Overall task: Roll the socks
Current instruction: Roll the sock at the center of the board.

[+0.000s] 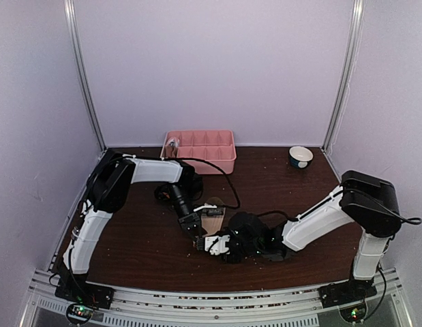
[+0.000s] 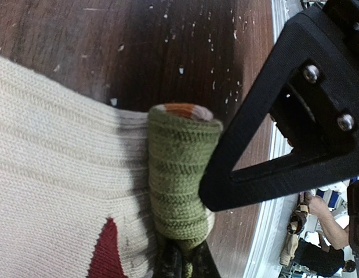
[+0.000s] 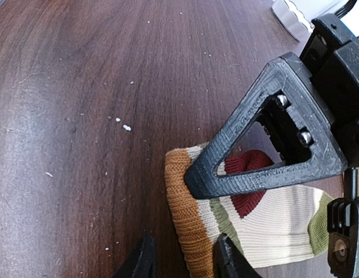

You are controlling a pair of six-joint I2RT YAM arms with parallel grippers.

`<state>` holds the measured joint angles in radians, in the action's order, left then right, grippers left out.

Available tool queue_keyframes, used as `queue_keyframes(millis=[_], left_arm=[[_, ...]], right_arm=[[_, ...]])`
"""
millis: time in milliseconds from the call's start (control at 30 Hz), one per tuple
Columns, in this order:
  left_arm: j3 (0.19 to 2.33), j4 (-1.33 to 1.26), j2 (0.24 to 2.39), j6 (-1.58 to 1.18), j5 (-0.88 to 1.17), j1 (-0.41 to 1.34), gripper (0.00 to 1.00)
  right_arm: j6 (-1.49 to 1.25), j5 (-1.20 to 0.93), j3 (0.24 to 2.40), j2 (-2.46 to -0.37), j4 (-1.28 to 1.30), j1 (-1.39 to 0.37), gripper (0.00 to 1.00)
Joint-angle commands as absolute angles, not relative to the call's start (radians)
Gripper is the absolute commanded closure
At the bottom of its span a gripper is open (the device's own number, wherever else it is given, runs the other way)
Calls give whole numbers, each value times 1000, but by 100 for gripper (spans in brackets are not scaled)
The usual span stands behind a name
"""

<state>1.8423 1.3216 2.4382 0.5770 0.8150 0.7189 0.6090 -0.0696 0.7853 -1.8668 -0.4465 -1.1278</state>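
Sock (image 3: 272,226), cream ribbed knit with olive toe, red heel patch and orange-brown cuff, lies on the dark wooden desk (image 3: 80,87) directly under both sets of jaws, which meet over its cuff end. That end is turned over into a short olive-faced roll (image 2: 179,179), with an orange-brown edge showing at one end. The rest of the sock runs out flat, away from the right jaws.

Left jaws: together, clamped on one end of the roll. Right jaws: apart, straddling the cuff edge. Bare desk shows between one jaw and the fabric, so no grip there that I can see. One right jaw stands just beside the roll, on the side away from the flat fabric.

Handling, judged: light, soft, stretchy, not fragile. The knit will likely spring open if released and will drag on the wood rather than slide. Best hold looks to be the two ends of the roll, pinched through all layers. The single flat layer would only bunch.

Outward: white crumbs (image 3: 126,126) on the desk around the jaws; pink compartment tray (image 1: 200,146) well beyond the left jaws, at the desk's far edge.
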Motion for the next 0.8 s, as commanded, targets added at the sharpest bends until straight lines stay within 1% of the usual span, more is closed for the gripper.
queue_keyframes(millis=[0,200,433,533,633,667,700,733,767], left_arm=[[1815,1281,2520,587,594,718,100],[1812,1281,2522,592,597,718,100],[1802,1265,2503,589,633,716,100],[1796,1273,2502,609,634,716,100],[1777,1254,2474,616,661,703,100],[1772,1242,2460,613,673,695,98],[1767,1224,2444,612,681,689,94],[1761,1207,2425,612,687,683,89],[1752,1184,2392,612,693,674,84]], right_arm=[[637,-19,814,-1861,-414,-1127,64],[656,-20,835,-1881,-388,-1127,65],[651,-39,853,-1953,-339,-1124,70],[632,-65,862,-1978,-312,-1113,77],[601,-102,854,-1989,-281,-1097,88],[586,-113,851,-1992,-275,-1093,93],[573,-125,848,-1993,-267,-1090,98],[560,-138,844,-1993,-258,-1085,100],[544,-152,838,-1994,-256,-1085,100]])
